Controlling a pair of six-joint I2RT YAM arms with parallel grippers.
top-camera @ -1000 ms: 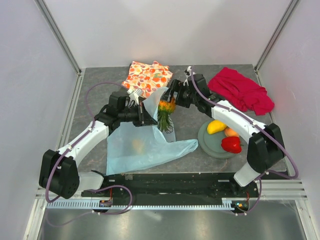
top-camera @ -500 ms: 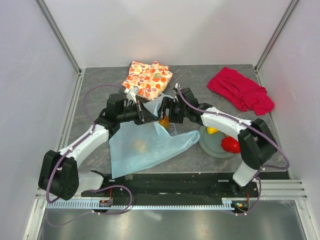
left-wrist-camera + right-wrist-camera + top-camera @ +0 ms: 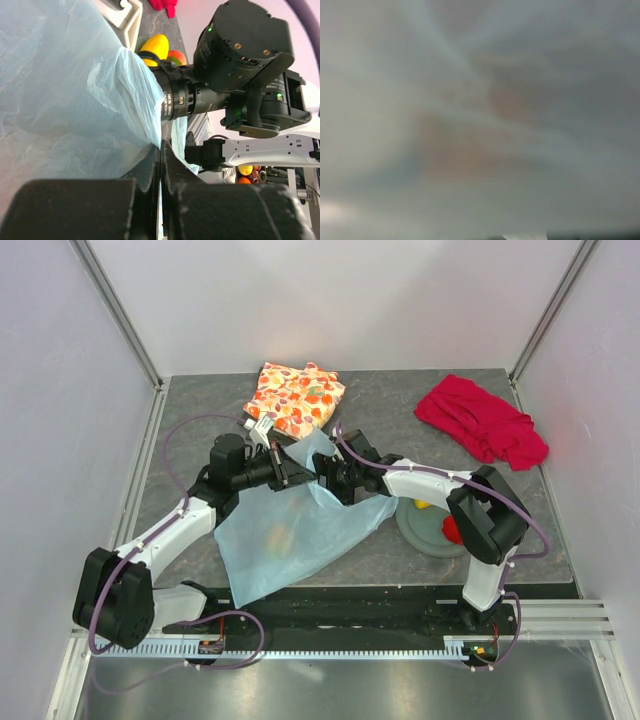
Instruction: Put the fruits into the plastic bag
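The plastic bag [image 3: 300, 530] is showing translucent pale blue, a faint orange blur glowing through it. The floral cloth [image 3: 295, 398] is displaying orange and red prints on white. The red cloth [image 3: 482, 420] is showing plain crimson, the mango [image 3: 155, 45] yellow, the plate [image 3: 415, 537] grey-green.

overhead view looks down from behind; both wrist views hug the bag [image 3: 300, 530].

Translucent light-blue plastic bag [image 3: 300, 530] lies crumpled, seemingly holding a yellowish fruit [image 3: 279, 534].
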